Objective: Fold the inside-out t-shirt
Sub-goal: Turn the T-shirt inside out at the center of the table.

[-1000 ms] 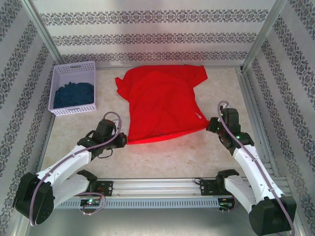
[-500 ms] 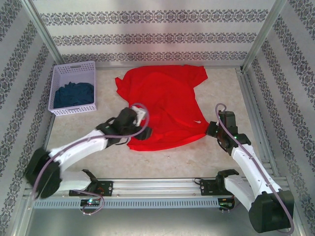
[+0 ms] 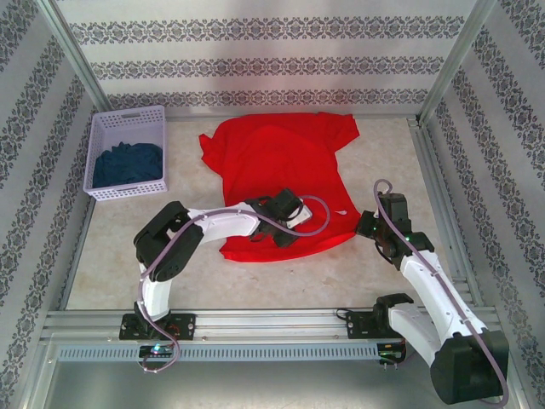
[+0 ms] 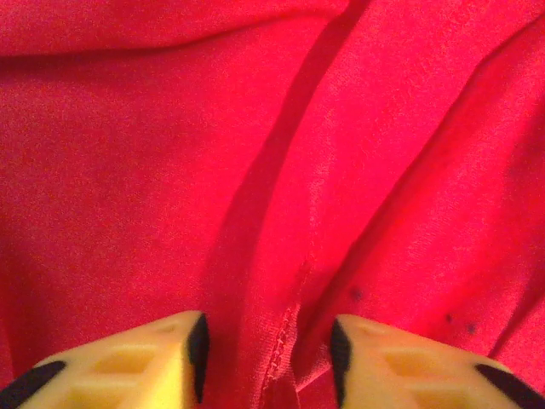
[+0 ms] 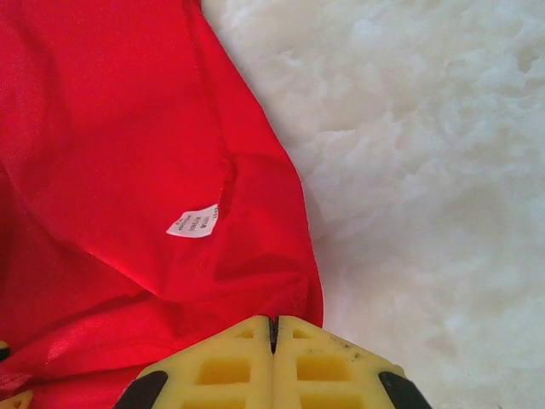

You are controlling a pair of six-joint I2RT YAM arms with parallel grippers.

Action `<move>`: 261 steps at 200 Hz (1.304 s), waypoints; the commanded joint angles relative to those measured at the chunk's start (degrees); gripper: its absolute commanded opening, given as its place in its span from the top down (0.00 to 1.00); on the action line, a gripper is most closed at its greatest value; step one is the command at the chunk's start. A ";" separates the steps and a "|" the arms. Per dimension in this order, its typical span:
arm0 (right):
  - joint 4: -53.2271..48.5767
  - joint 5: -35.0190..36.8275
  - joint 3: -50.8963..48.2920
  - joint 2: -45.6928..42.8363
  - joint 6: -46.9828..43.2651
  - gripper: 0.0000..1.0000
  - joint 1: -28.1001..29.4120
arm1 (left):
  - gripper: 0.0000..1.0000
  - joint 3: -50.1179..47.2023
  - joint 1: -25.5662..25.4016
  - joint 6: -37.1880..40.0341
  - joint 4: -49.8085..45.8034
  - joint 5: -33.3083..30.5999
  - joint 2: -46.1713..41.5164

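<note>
Left claw (image 3: 285,223) now across creased red t-shirt (image 3: 272,153)

- Here's the bright red soft cloth t-shirt (image 3: 277,158), plain red throughout, with a small white printed tag (image 5: 193,221) at its seam.
- The white plastic lattice basket (image 3: 95,145) carries a dark blue crumpled cloth (image 3: 128,164).
- The mottled cream tabletop (image 3: 281,277) runs underneath.
- The white wall panels (image 3: 255,51) show grey ornamental bands.
- On the left gripper (image 4: 267,349) and the right gripper (image 5: 272,328), yellow fingers with black trim.

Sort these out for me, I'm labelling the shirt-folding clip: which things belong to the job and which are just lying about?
Job: red t-shirt; left pincer, over its lower middle; right pincer, shut at its near corner.
Lying about: white basket; dark blue cloth inside it.
</note>
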 commanded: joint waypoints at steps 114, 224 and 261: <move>0.06 -1.93 0.99 -0.82 0.64 1.00 -0.81 | 0.80 5.82 2.06 -0.46 -3.34 3.31 3.74; -0.58 -2.04 1.93 -1.06 0.25 1.00 -0.83 | 1.00 6.52 3.68 -3.46 -3.52 10.83 2.62; -0.79 -2.12 2.76 -0.72 -0.05 1.00 -0.78 | 1.00 1.60 6.69 -10.04 2.57 16.46 -5.13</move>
